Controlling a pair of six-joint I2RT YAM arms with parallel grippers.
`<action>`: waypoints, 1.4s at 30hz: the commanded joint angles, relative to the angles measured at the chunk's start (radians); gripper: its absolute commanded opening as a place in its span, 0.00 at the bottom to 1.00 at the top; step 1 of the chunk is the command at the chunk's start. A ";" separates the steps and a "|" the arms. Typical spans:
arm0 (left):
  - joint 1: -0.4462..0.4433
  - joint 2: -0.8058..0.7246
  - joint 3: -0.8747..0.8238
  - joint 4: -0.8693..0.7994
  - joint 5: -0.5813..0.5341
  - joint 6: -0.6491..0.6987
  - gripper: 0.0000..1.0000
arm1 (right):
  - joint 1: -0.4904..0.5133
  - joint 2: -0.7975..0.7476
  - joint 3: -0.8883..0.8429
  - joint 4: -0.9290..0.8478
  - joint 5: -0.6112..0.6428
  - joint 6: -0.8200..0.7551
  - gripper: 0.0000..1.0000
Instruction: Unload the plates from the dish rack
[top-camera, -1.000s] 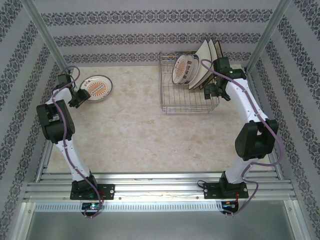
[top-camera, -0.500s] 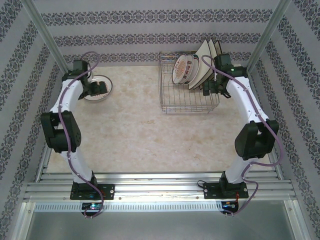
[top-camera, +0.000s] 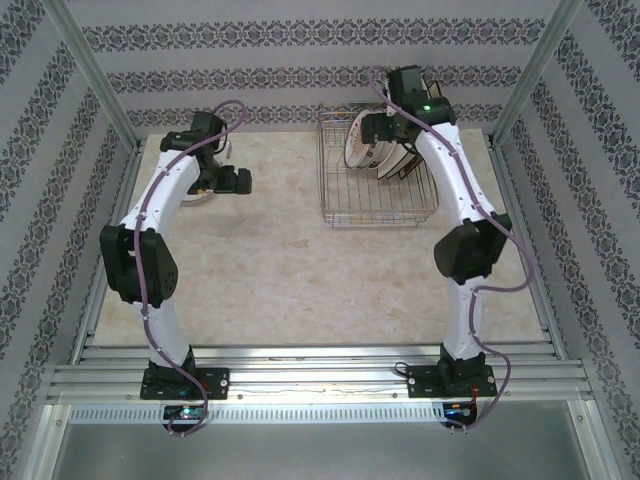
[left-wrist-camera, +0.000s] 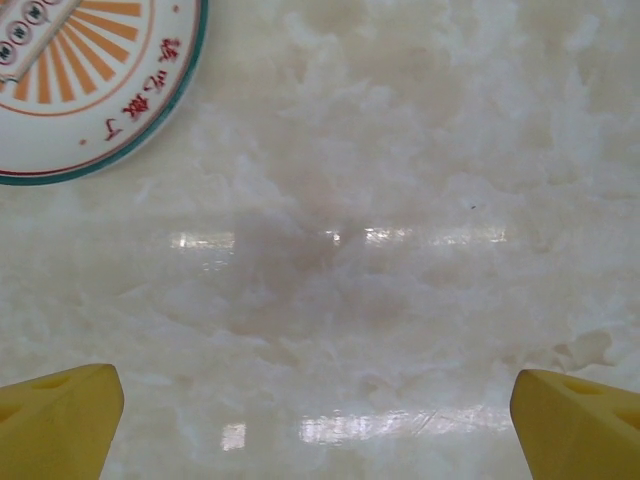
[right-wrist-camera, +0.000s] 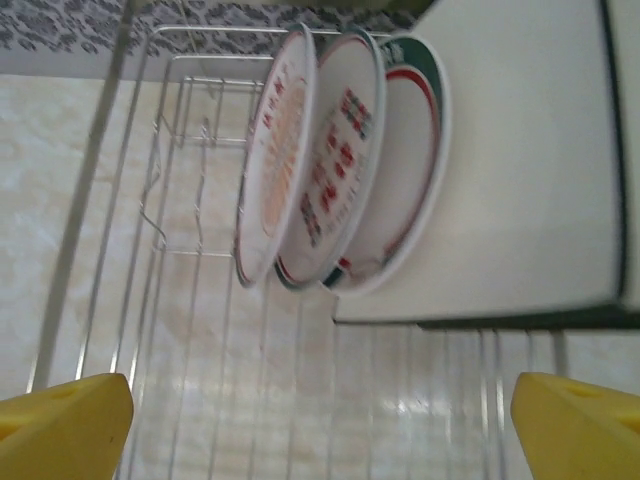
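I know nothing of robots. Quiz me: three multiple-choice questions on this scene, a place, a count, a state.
1. Where does the plate outside the rack lie? A far left; B near right; C centre.
2. How many round plates stand in the rack? A one; B three; C six.
3. The right pincer is: A open; B shut on a plate; C shut on wire.
1 A: it lies flat by the left arm. 2 B: three stand side by side. 3 A: fingers wide apart, empty.
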 joint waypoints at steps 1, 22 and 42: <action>-0.008 0.020 0.025 -0.060 -0.002 -0.030 1.00 | 0.020 0.126 0.144 -0.008 0.010 0.030 0.94; -0.012 0.112 0.105 -0.103 -0.043 -0.037 1.00 | 0.048 0.444 0.387 0.205 0.098 0.067 0.66; -0.013 0.115 0.118 -0.120 -0.057 -0.010 1.00 | 0.066 0.499 0.416 0.243 0.164 0.103 0.37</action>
